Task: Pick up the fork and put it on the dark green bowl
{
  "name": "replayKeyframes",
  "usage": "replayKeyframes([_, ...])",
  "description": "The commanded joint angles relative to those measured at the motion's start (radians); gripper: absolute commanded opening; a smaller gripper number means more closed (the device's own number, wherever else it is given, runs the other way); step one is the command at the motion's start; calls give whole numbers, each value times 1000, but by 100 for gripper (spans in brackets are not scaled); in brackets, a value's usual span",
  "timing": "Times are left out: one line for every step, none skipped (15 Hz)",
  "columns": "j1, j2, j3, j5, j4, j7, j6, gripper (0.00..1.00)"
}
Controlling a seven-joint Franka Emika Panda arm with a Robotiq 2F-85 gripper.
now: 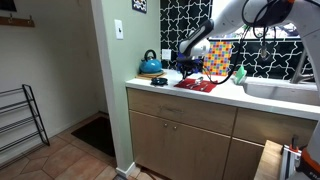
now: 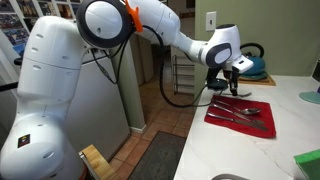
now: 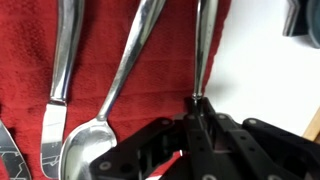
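Observation:
In the wrist view three pieces of cutlery lie on a red cloth (image 3: 100,40), among them a knife (image 3: 60,60) and a spoon (image 3: 115,90), and the fork (image 3: 204,50) is held just above the cloth's right edge. Only the fork's slim handle shows. Its near end runs between the jaws of my gripper (image 3: 200,108), which is shut on it low over the cloth. My gripper also shows in both exterior views (image 1: 188,68) (image 2: 226,78). The dark green bowl (image 3: 303,20) is a dark, rounded shape at the top right corner, on the white counter; it also shows near the kettle in an exterior view (image 2: 312,97).
A teal kettle (image 1: 150,64) (image 2: 254,63) stands at the counter's end beyond the cloth. A small dark object (image 1: 160,81) lies beside it. A patterned cloth (image 1: 218,55) hangs on the back wall. A sink (image 1: 280,90) lies past the red cloth (image 1: 197,84).

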Motion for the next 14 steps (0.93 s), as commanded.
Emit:
replayKeyframes([-3,-78,45,66,-40,-61,3,2])
replayKeyframes([-7,-83,64,86,-27,-94,-1,2])
replayKeyframes([-11,-86,80,99,-14,-139,-2,2])
replayKeyframes([-10,-87,91,111,-3,-173,-3,2])
replayKeyframes([-11,-88,103,123,9,-218,0,2])
replayKeyframes([-13,-83,121,148,21,-269,22,2])
replayKeyframes([-12,-79,130,172,36,-289,24,2])
replayKeyframes([-7,-75,133,194,50,-292,25,2])
replayKeyframes([13,-80,100,153,36,-249,8,9])
replayKeyframes([14,-80,108,166,44,-261,9,9])
replayKeyframes([14,-80,111,171,50,-265,9,9])
replayKeyframes([14,-80,112,172,52,-266,9,9])
replayKeyframes([14,-79,112,172,52,-267,9,9])
replayKeyframes([13,-79,112,172,52,-268,9,9])
